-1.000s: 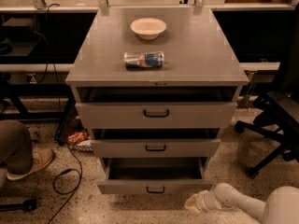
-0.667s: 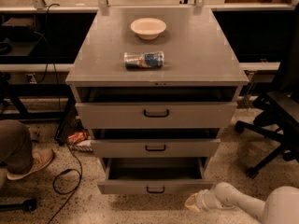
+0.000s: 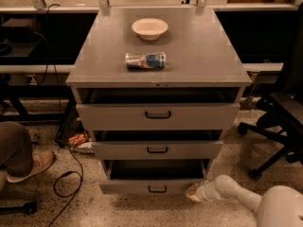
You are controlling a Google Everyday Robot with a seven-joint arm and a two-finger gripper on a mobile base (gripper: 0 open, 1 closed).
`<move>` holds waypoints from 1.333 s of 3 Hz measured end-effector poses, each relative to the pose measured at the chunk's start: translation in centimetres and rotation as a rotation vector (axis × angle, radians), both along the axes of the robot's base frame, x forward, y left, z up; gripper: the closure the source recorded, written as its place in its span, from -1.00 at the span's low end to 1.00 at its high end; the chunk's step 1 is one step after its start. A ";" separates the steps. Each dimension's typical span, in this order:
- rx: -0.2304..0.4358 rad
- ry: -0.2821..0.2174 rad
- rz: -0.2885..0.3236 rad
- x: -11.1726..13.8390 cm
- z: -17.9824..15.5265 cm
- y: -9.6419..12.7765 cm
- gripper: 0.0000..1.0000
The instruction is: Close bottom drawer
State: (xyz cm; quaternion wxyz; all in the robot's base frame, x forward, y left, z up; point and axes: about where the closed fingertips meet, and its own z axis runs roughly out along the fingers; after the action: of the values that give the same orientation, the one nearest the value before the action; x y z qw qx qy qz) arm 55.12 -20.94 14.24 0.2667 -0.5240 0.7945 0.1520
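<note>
Movement since a second ago is small: the end effector (image 3: 193, 192), low at the right of the picture, has crept up and in toward the right front corner of the bottom drawer (image 3: 128, 187) and now sits just beside it, perhaps touching. Whether it is apart or together I cannot tell. The drawer itself has shifted in slightly but still stands pulled out, its dark tray open to view, so the closing push looks just begun rather than done. Far to the left of the end effector a tan shoe (image 3: 33, 164) rests on speckled floor beside a looping black cable (image 3: 66, 183). Nearer, just left, the drawer's flat grey metal front carries a small black pull handle (image 3: 157, 189). Above it the middle drawer (image 3: 189, 150) and top drawer (image 3: 203, 116), the same matte grey, also stand ajar. Higher still, the smooth grey table (image 3: 203, 56) bears a crinkled can (image 3: 145, 60) lying on its side and a shallow pale bowl (image 3: 149, 28). To the right stands a black office chair (image 3: 279, 122)
</note>
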 end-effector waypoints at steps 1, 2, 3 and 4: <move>0.000 0.000 0.000 0.0 0.0 0.0 1.00; 0.004 -0.048 0.007 3.0 0.3 0.5 1.00; 0.007 -0.069 0.011 4.3 0.5 0.8 1.00; 0.013 -0.116 0.019 7.7 1.0 1.3 1.00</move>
State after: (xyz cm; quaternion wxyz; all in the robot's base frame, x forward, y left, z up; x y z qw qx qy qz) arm 62.84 -19.69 15.26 0.3142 -0.5378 0.7716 0.1287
